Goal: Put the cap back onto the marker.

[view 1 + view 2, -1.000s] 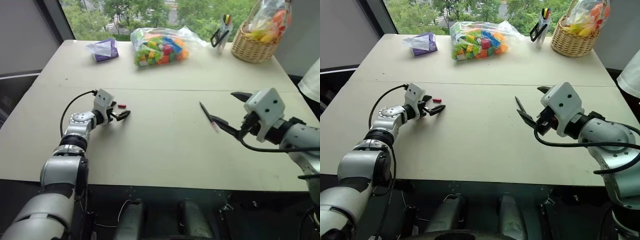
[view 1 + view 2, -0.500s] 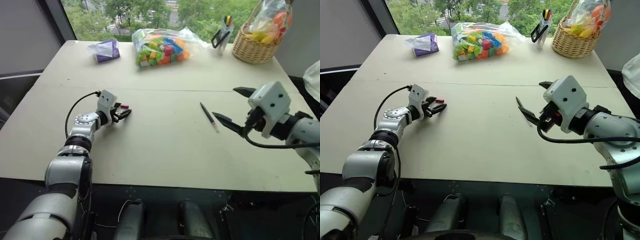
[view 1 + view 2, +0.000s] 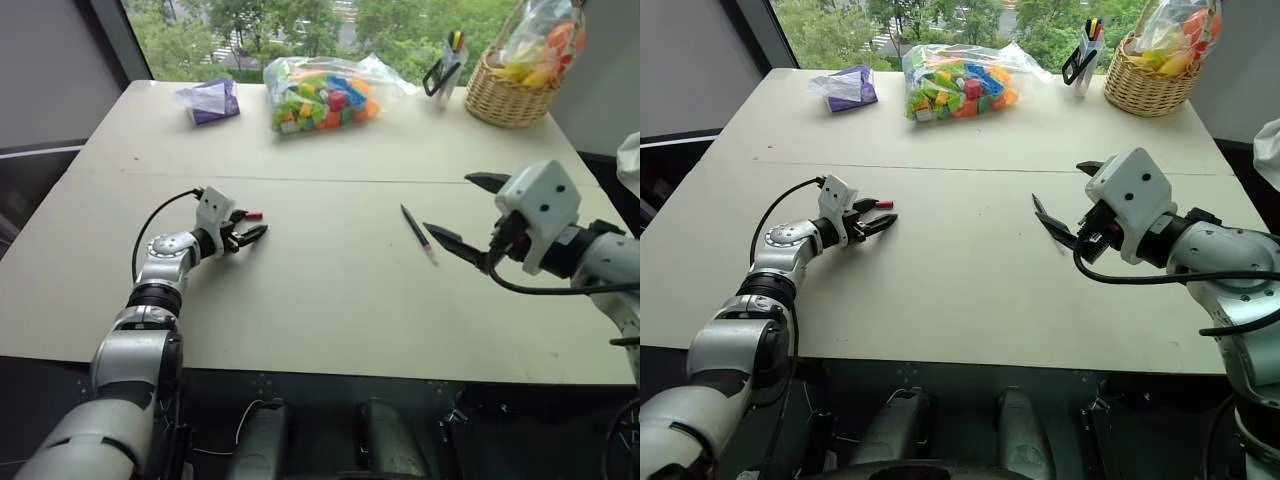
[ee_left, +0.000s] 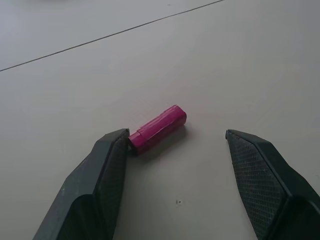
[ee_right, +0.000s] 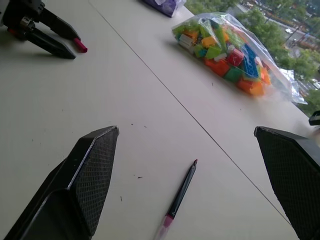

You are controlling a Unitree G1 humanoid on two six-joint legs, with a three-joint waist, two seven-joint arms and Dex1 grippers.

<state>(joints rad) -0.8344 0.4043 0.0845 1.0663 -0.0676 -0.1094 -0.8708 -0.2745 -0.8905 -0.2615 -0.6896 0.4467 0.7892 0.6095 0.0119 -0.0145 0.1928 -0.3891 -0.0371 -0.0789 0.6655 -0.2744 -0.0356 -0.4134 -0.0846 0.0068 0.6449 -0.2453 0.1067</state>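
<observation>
The cap (image 4: 159, 129), a short red cylinder, lies flat on the beige table (image 3: 330, 300) at the left. My left gripper (image 4: 176, 134) is open low over the table, and one end of the cap touches one fingertip (image 4: 116, 142); the other finger stands clear of it. In the head view the cap (image 3: 253, 214) sits just beyond the left gripper (image 3: 245, 235). The marker (image 3: 417, 232), thin and black with a pale pink tip, lies on the table to the right of centre. My right gripper (image 3: 462, 212) hovers wide open above and just right of the marker (image 5: 180, 192).
A clear bag of coloured blocks (image 3: 320, 92) and a purple packet (image 3: 210, 100) lie at the table's far side. A wicker basket (image 3: 510, 95) and a holder with scissors (image 3: 443, 72) stand at the far right. White cloth (image 3: 630, 160) shows at the right edge.
My left gripper's fingers have narrowed partway and edged towards the cap, which now lies at one fingertip. The right gripper has risen slightly; the camera shifted a little.
</observation>
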